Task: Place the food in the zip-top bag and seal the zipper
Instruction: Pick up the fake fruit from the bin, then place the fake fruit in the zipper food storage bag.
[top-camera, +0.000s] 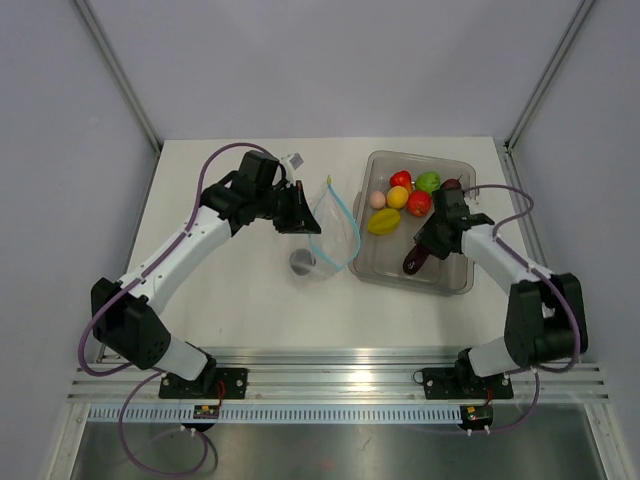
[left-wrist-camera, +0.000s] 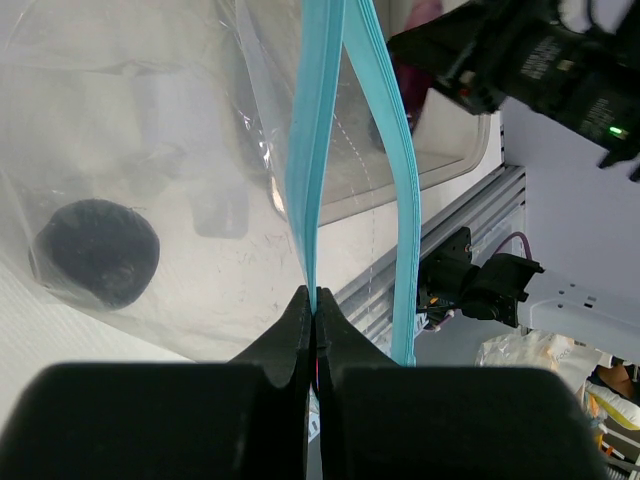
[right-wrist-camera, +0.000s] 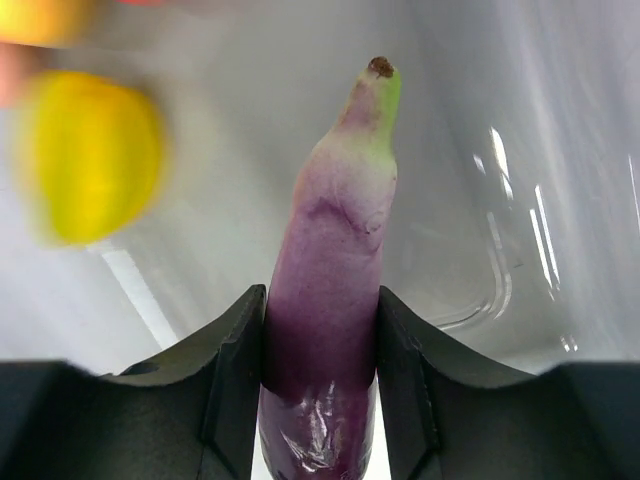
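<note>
Eggplant (right-wrist-camera: 335, 230), clamped by right tool (right-wrist-camera: 322, 297), runs offscreen; yellow fruit (right-wrist-camera: 90, 155) blurred.

Grey translucent bin (top-camera: 461, 277) on white table (top-camera: 240, 305)

Both arms are of one build.

- **Left arm (top-camera: 185, 250):** white link shells, black joint housings, and a black base plate (top-camera: 205, 383) fixed on a ribbed aluminium rail (top-camera: 330, 385).
- **Right arm (top-camera: 495, 255):** same finish. A green indicator light (left-wrist-camera: 612, 131) shows on its black wrist housing.
- **Cabling:** a purple cable (top-camera: 240, 147) loops along each arm, clear of the shells.
- **Left end effector (left-wrist-camera: 315, 300):** matt black, with two wedge-shaped fingers.
- **Right end effector (right-wrist-camera: 320, 300):** matt black. The fingers have flat inner faces.
</note>
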